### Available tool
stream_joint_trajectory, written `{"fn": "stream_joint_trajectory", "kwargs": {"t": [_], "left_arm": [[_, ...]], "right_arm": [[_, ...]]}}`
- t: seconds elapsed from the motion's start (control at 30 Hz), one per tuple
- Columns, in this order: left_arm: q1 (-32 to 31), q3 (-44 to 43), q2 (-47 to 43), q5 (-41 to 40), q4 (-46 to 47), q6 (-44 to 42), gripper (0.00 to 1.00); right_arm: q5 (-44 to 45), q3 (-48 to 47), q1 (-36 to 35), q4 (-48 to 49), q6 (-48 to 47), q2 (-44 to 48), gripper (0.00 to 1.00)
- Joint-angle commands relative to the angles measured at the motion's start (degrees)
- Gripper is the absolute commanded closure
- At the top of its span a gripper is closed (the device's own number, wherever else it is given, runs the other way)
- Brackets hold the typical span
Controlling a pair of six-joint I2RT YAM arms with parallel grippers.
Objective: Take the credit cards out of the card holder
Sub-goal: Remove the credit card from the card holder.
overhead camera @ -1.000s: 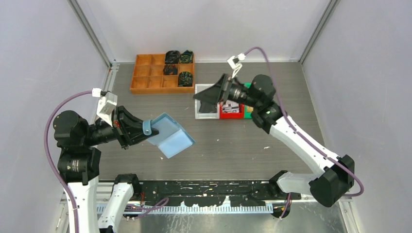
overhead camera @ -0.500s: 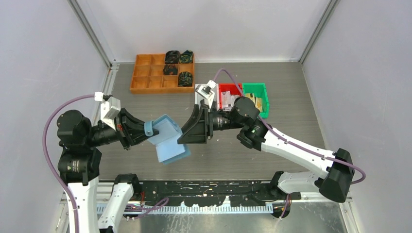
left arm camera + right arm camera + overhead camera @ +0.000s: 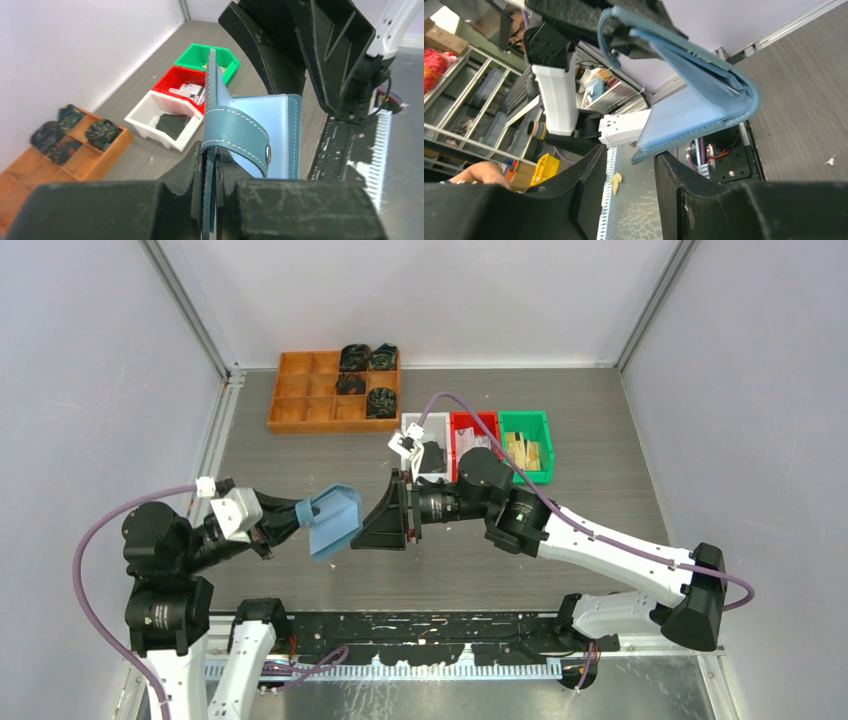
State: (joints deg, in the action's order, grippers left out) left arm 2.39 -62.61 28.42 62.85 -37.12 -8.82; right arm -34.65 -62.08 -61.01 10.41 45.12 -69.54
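Light blue soft folding card holder [image 3: 335, 523] hangs half-open above the table, its tab edge clamped by the left gripper [image 3: 210, 162] at its 9 o'clock; the right gripper [image 3: 630, 157], at 3 o'clock, stands parted, the lower flap's corner between its jaws

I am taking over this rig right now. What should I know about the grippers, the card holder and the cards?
Left gripper: shut on the card holder, held in the air by its tab edge.
Right gripper: open, fingertips at the holder's free flap, not clamped.
Cards: none visible in the holder; a dark flat piece in the white bin may be one.
Done: nothing certain.
Left to do: spread the holder, pull cards out.
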Motion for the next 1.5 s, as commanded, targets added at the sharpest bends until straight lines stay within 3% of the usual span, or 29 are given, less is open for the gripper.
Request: {"fn": "stream_joint_trajectory", "kwargs": {"t": [0.0,0.1,0.23,0.37,0.47,0.57,0.77,0.87,1.03,1.13,1.23,1.47], "left_arm": [[0.4,1.6,-3.0,-1.6,2.0,-10.6,1.0],[0.4,3.1,-5.6,-2.2,4.4,-12.9,1.0],[0.4,1.8,-5.2,-0.8,6.2,-7.7,1.0],[0.4,-1.8,-2.5,1.6,5.4,0.3,1.0],[0.4,-3.4,-0.5,3.3,5.3,7.1,1.0],[0.4,-4.5,1.6,4.9,4.9,15.0,1.0],[0.3,-4.4,4.5,8.7,7.1,27.7,1.0],[0.4,-4.2,4.7,8.6,7.8,29.9,1.0],[0.4,-4.0,4.8,8.6,10.1,34.4,0.93],[0.4,-4.1,5.4,9.3,11.7,38.0,0.87],[0.4,-4.5,6.4,9.4,13.6,43.1,0.79],[0.4,-3.4,10.3,9.4,25.8,62.0,0.65]], "right_arm": [[6.2,-4.5,-0.3,-3.6,-5.0,-0.2,0.55],[12.3,-6.1,-0.3,-9.8,-8.1,-0.4,0.46],[17.9,-5.9,-0.1,-15.5,-13.4,1.2,0.35],[14.0,-5.3,1.3,-15.0,-15.5,3.3,0.3],[7.3,-4.7,1.8,-8.9,-11.7,2.4,0.3],[2.1,-2.1,1.8,4.2,-3.8,0.1,0.29],[1.3,-2.0,1.8,20.4,7.8,-5.0,0.3],[2.5,-3.1,1.8,21.9,10.9,-6.3,0.36],[5.5,-4.0,1.8,16.4,9.5,-6.3,0.72],[7.7,-1.7,1.9,15.5,6.5,-3.9,0.84],[9.3,0.3,1.9,13.0,2.5,-1.3,0.89],[8.6,0.5,1.9,9.8,-0.4,-0.6,0.89]]}}
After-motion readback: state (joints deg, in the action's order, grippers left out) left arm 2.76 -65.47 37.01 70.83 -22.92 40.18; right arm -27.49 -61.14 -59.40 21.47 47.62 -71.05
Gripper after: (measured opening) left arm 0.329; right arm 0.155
